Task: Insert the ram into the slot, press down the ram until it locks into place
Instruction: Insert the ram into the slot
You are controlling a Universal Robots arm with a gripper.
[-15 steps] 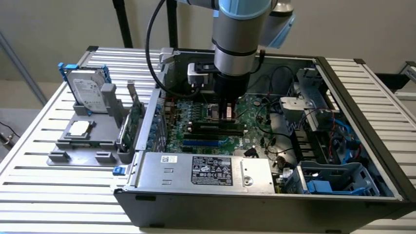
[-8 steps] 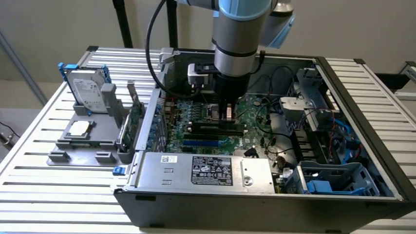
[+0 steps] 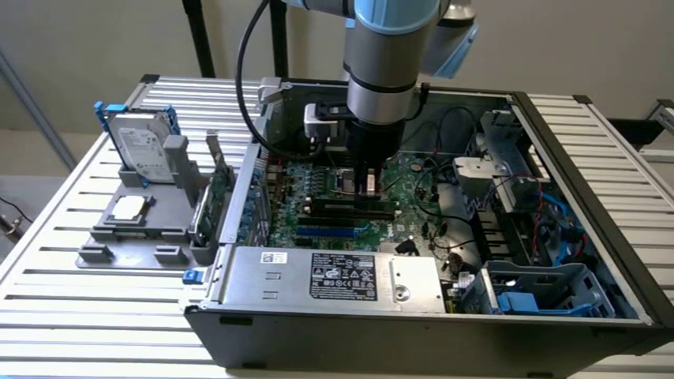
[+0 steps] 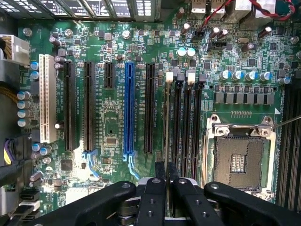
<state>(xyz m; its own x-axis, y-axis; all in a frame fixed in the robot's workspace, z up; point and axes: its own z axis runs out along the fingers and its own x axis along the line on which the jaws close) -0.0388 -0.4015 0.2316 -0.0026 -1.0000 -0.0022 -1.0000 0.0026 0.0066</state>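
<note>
- 1 gripper (image 4: 166, 170), seen in the exterior view (image 3: 368, 188) lowered into the open case (image 3: 421, 341), above the motherboard (image 4: 113, 127).
- 2 fingers (image 4: 160, 173), gap narrow, pinched on the ram (image 4: 167, 122).
- 1 ram, edge-on and upright, running along the slot (image 4: 170, 141); cannot tell if it is fully seated.
- 4 black memory sockets (image 4: 189, 122) in parallel; the slot is the outer one, farthest from the CPU socket (image 4: 237, 162).
- Far-end clips: 2 white, 2 black.
- 1 CPU socket, silver, just beside the fourth socket.
- 1 blue slot (image 4: 129, 108), 1 white slot (image 4: 47, 103).
- Outside the case, at the exterior view's left: 1 grey tray (image 3: 126, 233), 1 hard drive (image 3: 142, 150) standing in it.
</note>
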